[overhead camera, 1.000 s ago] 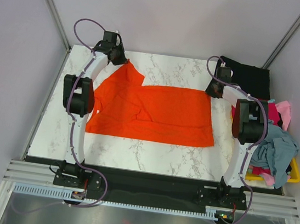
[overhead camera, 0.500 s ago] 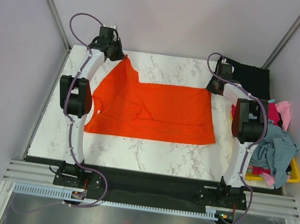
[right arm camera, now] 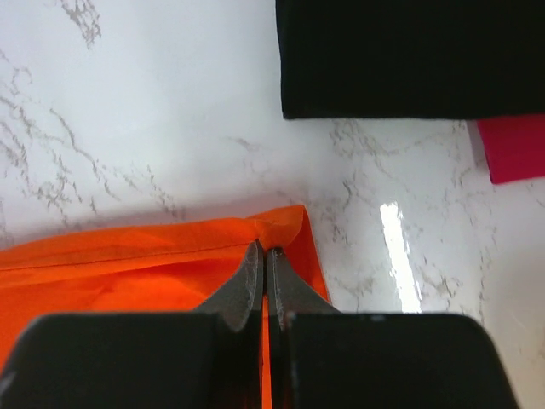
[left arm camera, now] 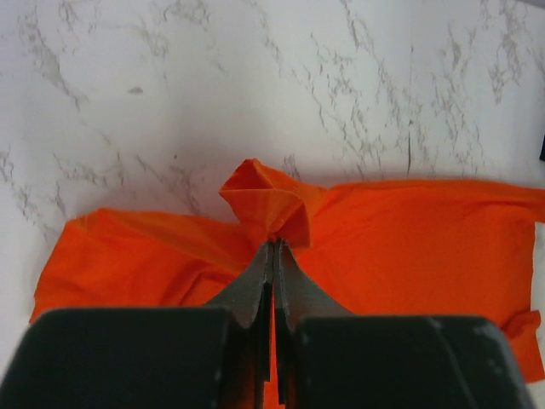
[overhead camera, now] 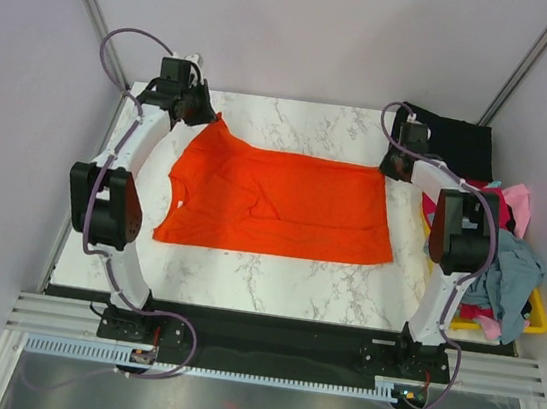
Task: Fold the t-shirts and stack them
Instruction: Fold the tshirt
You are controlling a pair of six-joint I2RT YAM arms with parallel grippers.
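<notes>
A bright orange t-shirt (overhead camera: 283, 206) lies spread across the marble table (overhead camera: 275, 270). My left gripper (overhead camera: 205, 113) is shut on its far left corner, and a bunched peak of the orange t-shirt (left arm camera: 272, 204) stands up at my left gripper's tips (left arm camera: 274, 243). At the far right corner my right gripper (overhead camera: 392, 165) is shut on the hem of the orange t-shirt (right arm camera: 170, 264), pinched at the right gripper's tips (right arm camera: 264, 250). A black t-shirt (overhead camera: 458, 143) lies flat at the back right; the same black t-shirt (right arm camera: 409, 60) fills the top of the right wrist view.
A yellow bin (overhead camera: 538, 318) off the table's right edge holds a heap of pink, red and grey-blue shirts (overhead camera: 507, 271). A red cloth edge (right arm camera: 511, 145) lies beside the black shirt. Slanted frame posts stand at both back corners.
My left gripper has pulled the shirt's far left corner outward to the left, stretching the cloth flatter. The right gripper closed on the far right corner and moved little.
</notes>
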